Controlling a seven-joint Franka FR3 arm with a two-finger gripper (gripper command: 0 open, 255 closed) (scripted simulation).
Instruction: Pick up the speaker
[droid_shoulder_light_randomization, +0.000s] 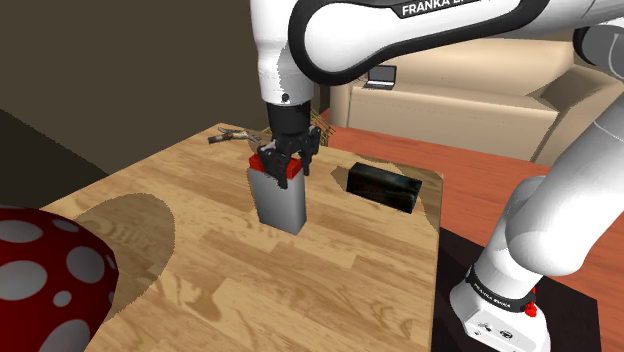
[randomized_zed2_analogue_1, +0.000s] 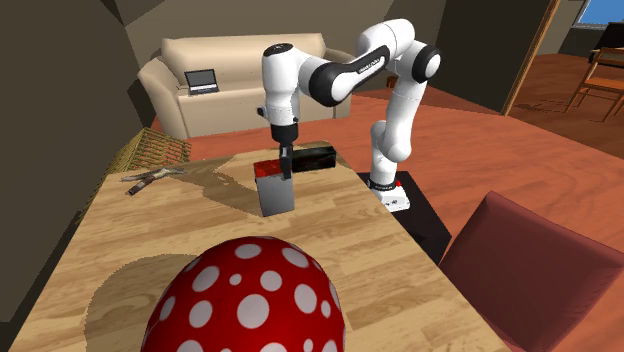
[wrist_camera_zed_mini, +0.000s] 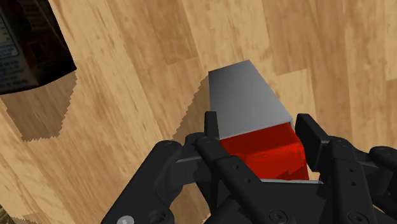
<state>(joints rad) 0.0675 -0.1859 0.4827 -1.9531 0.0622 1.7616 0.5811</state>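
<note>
**Clearance around the gripper (droid_shoulder_light_randomization: 285, 163).** The gap between its fingers is taken up by the speaker (droid_shoulder_light_randomization: 280, 198), which they clasp at its red top. The nearest obstacle is a black box (droid_shoulder_light_randomization: 385, 187), lying low on the table (droid_shoulder_light_randomization: 200, 250) near the gripper on the side toward the arm's base. It is apart from the speaker, with a strip of bare wood between them. On the gripper's far side, at the table's corner, lies a small heap of metal pieces (droid_shoulder_light_randomization: 235, 137), well apart. A red dome (droid_shoulder_light_randomization: 50, 270) with white spots rises at the opposite end, farthest from the gripper. The broad tabletop between gripper and dome lies open.
</note>
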